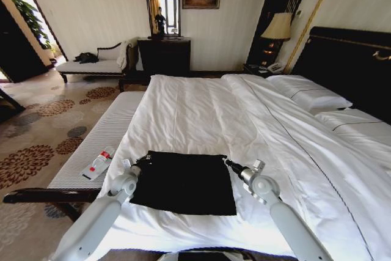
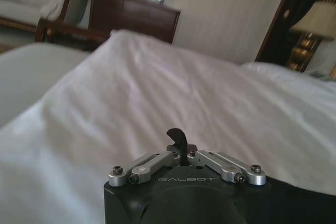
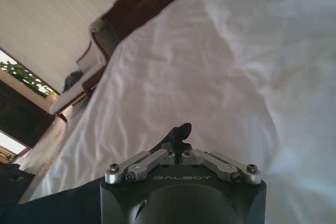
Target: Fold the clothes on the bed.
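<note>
1. My left gripper [image 1: 145, 159] sits at the far left corner of the shirt [image 1: 183, 181], low over the duvet. In the left wrist view the fingers [image 2: 177, 140] look drawn together, with a dark tip between the linkages (I judge cloth is pinched, but can't confirm it).
2. Shirt: a black, roughly rectangular fold, lying flat on the near end of the bed [image 1: 201, 108], between the two arms. Its long axis runs left to right, across the bed.
3. My right gripper [image 1: 227, 162] is at the far right corner, mirroring the left. Its fingers [image 3: 178, 132] also appear closed, a dark tip showing.
4. Key relation: the shirt lies toward me from both claws; they hold the far edge, one corner each, equally near. I judge the coming move turns on that edge being lifted and carried away from me, both arms level.
5. Progress: seemingly mid-fold (shirt already compact).
</note>
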You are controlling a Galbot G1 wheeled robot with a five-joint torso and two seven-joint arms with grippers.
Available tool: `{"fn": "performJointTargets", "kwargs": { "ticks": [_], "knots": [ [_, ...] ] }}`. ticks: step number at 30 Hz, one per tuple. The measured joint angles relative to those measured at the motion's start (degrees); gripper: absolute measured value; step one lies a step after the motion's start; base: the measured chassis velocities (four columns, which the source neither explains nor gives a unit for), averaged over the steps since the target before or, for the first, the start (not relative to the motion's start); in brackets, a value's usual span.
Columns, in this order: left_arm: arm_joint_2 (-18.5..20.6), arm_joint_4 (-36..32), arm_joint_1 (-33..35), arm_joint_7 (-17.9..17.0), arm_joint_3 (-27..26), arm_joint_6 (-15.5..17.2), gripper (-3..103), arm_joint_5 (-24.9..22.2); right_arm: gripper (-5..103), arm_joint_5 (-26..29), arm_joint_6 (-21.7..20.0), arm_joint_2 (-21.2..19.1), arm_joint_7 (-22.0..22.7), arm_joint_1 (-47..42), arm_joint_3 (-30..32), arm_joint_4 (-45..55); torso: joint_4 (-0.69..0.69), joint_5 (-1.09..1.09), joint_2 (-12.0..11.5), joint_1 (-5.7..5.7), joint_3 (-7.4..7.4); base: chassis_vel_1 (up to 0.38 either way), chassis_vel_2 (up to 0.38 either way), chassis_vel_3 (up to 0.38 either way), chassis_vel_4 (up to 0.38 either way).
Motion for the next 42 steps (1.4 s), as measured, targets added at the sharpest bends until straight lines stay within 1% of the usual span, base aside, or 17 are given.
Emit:
{"fn": "performJointTargets", "kwargs": {
  "ticks": [1,2,3,4,5,6,7,9,11,13,17,18,22,28,39,40,42],
  "knots": [
    [1.1,-3.0,-0.1,-0.7,-1.0,-0.2,0,-0.5,1,0.4,0.0,-0.9,0.7,0.0,0.7,2.7,0.0,0.0,0.0,0.0,-0.01,0.0,0.0,0.0,0.0],
    [1.1,-3.0,-0.1,-0.7,-1.0,-0.2,0,-0.5,1,0.4,0.0,-0.9,0.7,0.0,0.7,2.7,0.0,0.0,0.0,0.0,-0.01,0.0,0.0,0.0,0.0],
    [2.1,-5.5,-0.3,-1.3,-1.8,-0.3,0,-1.2,1,1.0,0.0,-1.5,1.3,0.1,1.2,5.0,0.0,0.0,0.0,0.0,-0.01,0.0,0.0,0.0,0.0],
    [2.5,-6.5,-0.4,-1.6,-2.1,-0.4,0,-1.6,1,1.4,0.0,-1.8,1.5,0.2,1.5,5.9,0.0,0.0,0.0,0.0,-0.01,0.0,0.0,0.0,0.0],
    [4.1,-10.2,-0.4,-2.4,-3.5,-0.5,0,-2.8,1,3.1,-0.1,-2.9,2.5,0.3,2.4,9.7,-0.01,0.01,0.0,0.0,-0.01,0.0,0.0,0.0,0.0],
    [5.0,-12.1,-0.1,-2.7,-4.7,-0.6,0,-3.2,1,4.0,-0.2,-3.5,3.1,0.3,3.1,11.8,-0.01,0.02,0.0,0.0,-0.01,0.0,0.0,0.0,0.0],
    [5.0,-12.1,-0.1,-2.7,-4.7,-0.6,0,-3.2,1,4.0,-0.2,-3.5,3.1,0.3,3.1,11.8,-0.01,0.02,0.0,0.0,-0.01,0.0,0.0,0.0,0.0],
    [6.2,-14.4,1.0,-2.6,-6.4,-1.0,0,-3.2,1,4.9,-0.3,-4.3,3.7,0.0,4.2,14.6,-0.01,0.01,0.0,0.0,-0.01,0.0,0.0,0.0,0.0],
    [7.5,-17.4,4.1,-1.2,-9.9,-1.9,0,-2.2,1,7.0,-0.5,-5.6,5.0,-1.0,6.6,18.8,0.0,-0.01,0.0,0.0,-0.01,0.0,0.0,0.0,0.0],
    [7.7,-18.0,5.0,-1.1,-10.8,-2.0,0,-2.1,1,7.7,-0.6,-5.9,5.6,-1.3,7.4,19.8,0.0,-0.01,0.0,0.0,-0.01,0.0,0.0,0.0,0.0],
    [8.5,-22.0,9.4,-0.7,-16.6,-2.3,0,-3.0,1,10.7,-0.9,-6.8,7.9,-2.4,10.3,23.7,0.0,0.0,0.0,0.0,-0.01,0.0,0.0,0.0,0.0],
    [8.5,-22.0,9.4,-0.7,-16.6,-2.3,0,-3.0,1,10.7,-0.9,-6.8,7.9,-2.4,10.3,23.7,0.0,0.0,0.0,0.0,-0.01,0.0,0.0,0.0,0.0],
    [9.5,-25.9,12.8,-1.0,-20.4,-2.4,0,-3.7,1,12.9,-1.2,-7.7,9.2,-3.8,13.1,26.8,0.0,0.0,0.0,0.0,0.0,0.0,0.0,0.0,0.0],
    [9.7,-29.4,15.8,-1.5,-23.1,-2.6,0,-4.1,1,14.8,-1.7,-8.0,9.9,-6.2,16.5,29.2,-0.01,0.01,0.0,0.0,-0.01,0.0,0.0,0.0,0.0],
    [7.9,-31.4,18.3,-2.4,-23.7,-2.7,0,-3.6,1,15.9,-2.0,-8.2,10.4,-9.6,20.0,33.2,-0.01,0.0,0.0,0.0,-0.01,0.0,0.0,0.0,0.0],
    [6.4,-33.3,20.8,-2.8,-25.3,-3.0,0,-3.3,1,16.4,-2.1,-8.1,10.7,-11.8,21.8,35.6,-0.01,-0.01,0.0,0.01,0.0,0.0,0.0,0.0,0.0],
    [5.8,-35.0,23.1,-2.9,-26.8,-3.0,0,-3.3,1,16.3,-2.3,-7.9,10.8,-13.5,22.8,35.9,0.0,0.0,0.0,0.01,0.0,0.0,0.0,0.0,0.0]
  ]
}}
